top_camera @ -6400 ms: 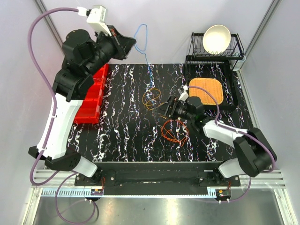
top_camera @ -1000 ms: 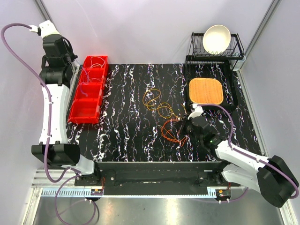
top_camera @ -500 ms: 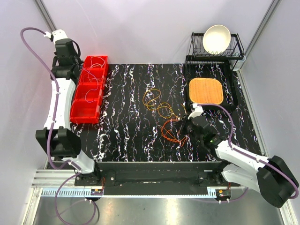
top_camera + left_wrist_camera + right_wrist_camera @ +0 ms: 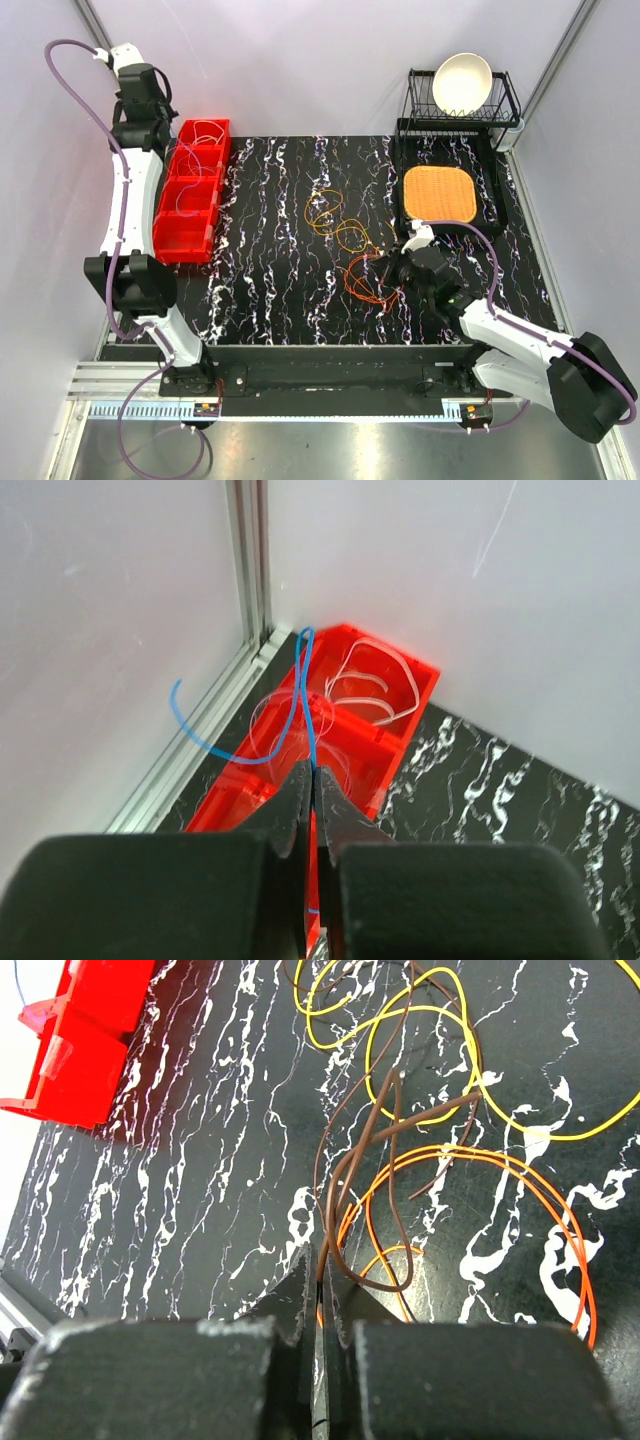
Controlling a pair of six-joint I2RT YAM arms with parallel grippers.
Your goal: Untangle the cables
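left wrist view had the left gripper [image 4: 312,780] pinching a blue cable [image 4: 305,695] over the red bin [image 4: 425,670], mid-frame; best lowered inside before release. right gripper [image 4: 320,1270] pinched a brown cable [image 4: 340,1182].

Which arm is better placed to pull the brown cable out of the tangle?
Right. The right hand grips the brown cable by the orange loops; the left hand holds a blue cable over the red bin.
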